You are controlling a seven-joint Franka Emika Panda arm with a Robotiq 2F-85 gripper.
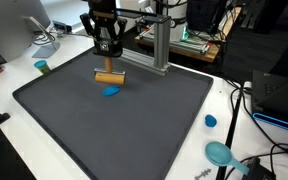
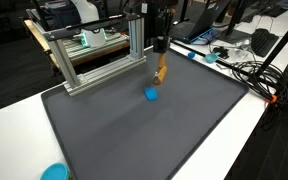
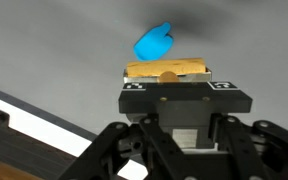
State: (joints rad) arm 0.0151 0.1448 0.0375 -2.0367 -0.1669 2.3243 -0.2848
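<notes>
— What is the pincer (image 1: 107, 54) doing?

— It is hanging straight down over the grey mat (image 1: 154, 120), in front of the metal frame (image 1: 160, 45); its jaws are standing about half open, gripping the thin upright stem of a wooden piece (image 1: 109, 75).

— So it is carrying something?

— Yes; in both exterior views the wooden piece is hanging below the fingertips, its cross bar lying level at the bottom; in the wrist view the bar (image 3: 167, 68) is showing just past the gripper body, with the round end of the stem sitting at its middle.

— Is the bar pressing on the mat?

— I cannot tell; it is sitting low over the mat, but no view is showing whether it is touching.

— And what is lying around it?

— A blue lump (image 1: 111, 90) is resting on the mat just beside the bar; in an exterior view (image 2: 152, 95) it is showing a little apart from the wood, while in the wrist view (image 3: 154, 42) it is appearing right behind the bar, so I cannot say whether the two are meeting.

— Is the pincer touching the lump?

— No; only the wooden stem is sitting between the jaws; the lump is lying free on the mat, on the side of the bar away from the frame.
</notes>
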